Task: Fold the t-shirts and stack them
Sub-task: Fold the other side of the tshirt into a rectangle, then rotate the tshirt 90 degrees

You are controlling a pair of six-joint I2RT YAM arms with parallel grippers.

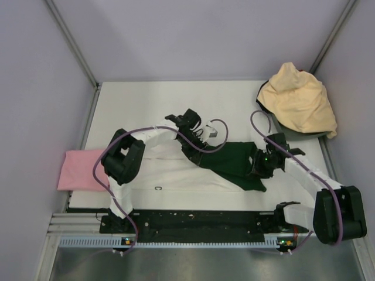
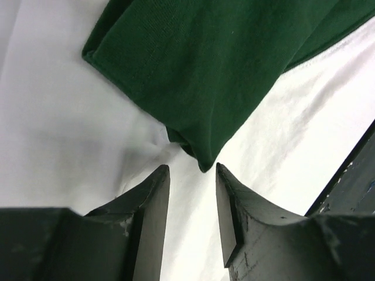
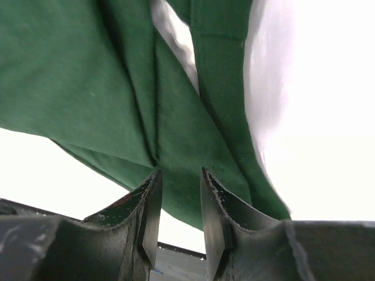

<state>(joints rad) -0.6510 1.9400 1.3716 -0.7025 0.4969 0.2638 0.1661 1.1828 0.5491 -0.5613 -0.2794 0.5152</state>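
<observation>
While both arms reach in from the near edge, the right gripper (image 3: 179,172) is the closest thing to me. Its jaws are partly open, with a fold of the dark green cloth (image 3: 76,88) between them. Creases run straight into the tips, but I read the cloth as loose between them.

A little farther in, the left gripper (image 2: 192,171) points down at the white t-shirt (image 2: 64,134). Its jaws are partly open and white cloth shows in the gap, but it does not have hold of the cloth. A green hemmed corner lies just beyond its tips.

All this cloth looks light, limp and thin. I judge it will sag and drag rather than keep a shape, and it may slide out of a shallow pinch. A hem or corner, where the cloth is doubled, seems the best place to take hold.

The white t-shirt lies spread mid-surface (image 1: 146,102), pale against pale, with the green bunched over its right side. The pink t-shirt (image 1: 79,168) lies flat at the left edge. Farthest off, at the right rear corner, the tan t-shirt (image 1: 299,100) is heaped on a dark container (image 1: 296,132).
</observation>
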